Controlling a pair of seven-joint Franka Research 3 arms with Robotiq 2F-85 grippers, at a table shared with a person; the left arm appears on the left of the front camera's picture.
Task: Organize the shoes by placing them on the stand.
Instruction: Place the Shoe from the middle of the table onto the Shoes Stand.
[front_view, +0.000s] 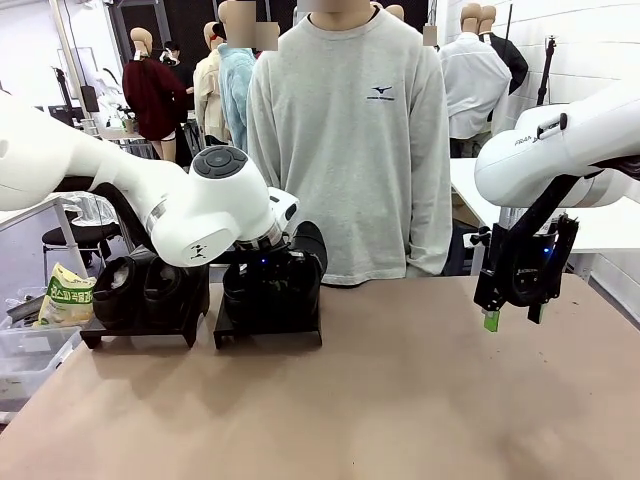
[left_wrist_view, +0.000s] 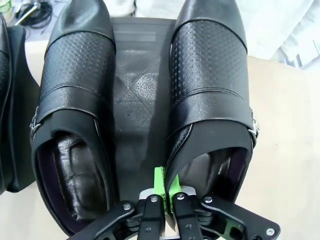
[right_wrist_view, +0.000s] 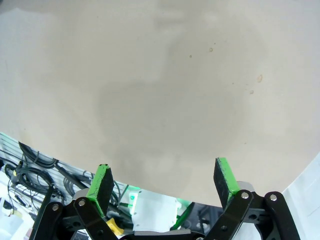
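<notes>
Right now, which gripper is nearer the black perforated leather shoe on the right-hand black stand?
Left. The left gripper is shut on that shoe's heel rim; the right gripper hangs open above bare table, far off.

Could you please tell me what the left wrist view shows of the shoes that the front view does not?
Left wrist view: the left gripper shut on the heel-opening edge of the right-hand shoe, the perforated uppers, side buckles, and a second shoe alongside on the stand.

Front view: the person, the right gripper open above the table, and another stand holding shoes.

Both: black shoes on a black stand.
</notes>
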